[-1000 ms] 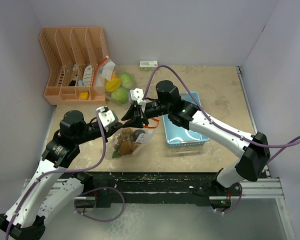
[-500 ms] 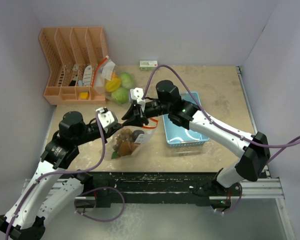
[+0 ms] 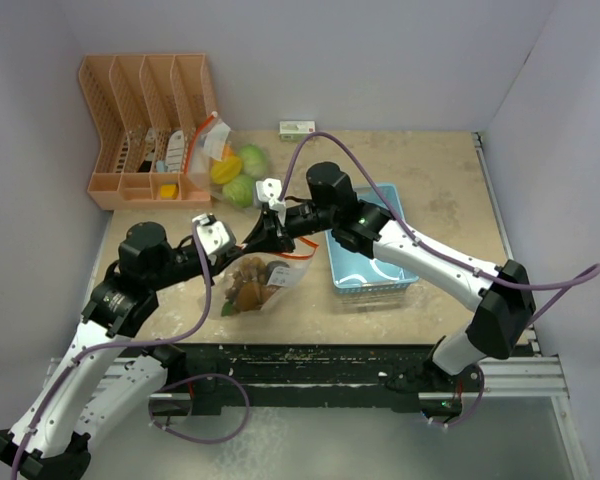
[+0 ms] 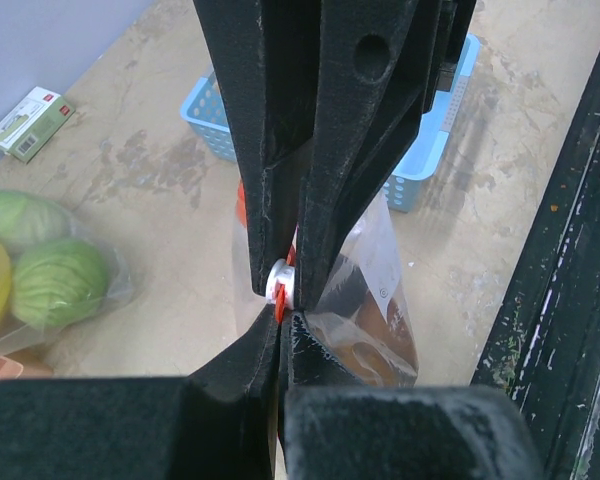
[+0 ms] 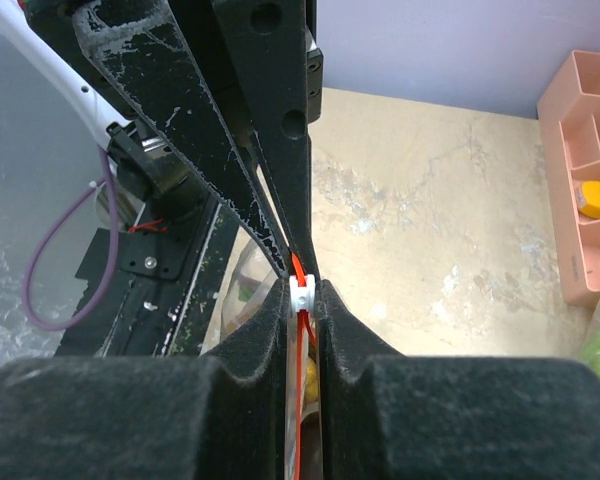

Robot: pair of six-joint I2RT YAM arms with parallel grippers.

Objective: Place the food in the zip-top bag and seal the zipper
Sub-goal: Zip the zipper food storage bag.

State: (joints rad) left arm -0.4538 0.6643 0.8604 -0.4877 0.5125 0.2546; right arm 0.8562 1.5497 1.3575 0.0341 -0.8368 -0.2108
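At the table's centre: the zip-top bag (image 3: 270,278) lies just left of the blue tray (image 3: 380,285), its orange zipper edge lifted between both arms.
Food (image 3: 248,290): brown, beige and yellowish pieces sit inside the clear bag, near its bottom.
Left gripper (image 4: 283,345): fingers pressed together on the bag's zipper edge, just beside the slider.
Right gripper (image 5: 302,296): its 2 fingers pinch the white slider (image 4: 279,284) on the orange track, tip to tip with the other claw.
Far left: pink organiser (image 3: 145,130), and just beside it a second bag of green and yellow fruit (image 3: 235,170).
Far edge: small box (image 3: 297,128) by the wall.
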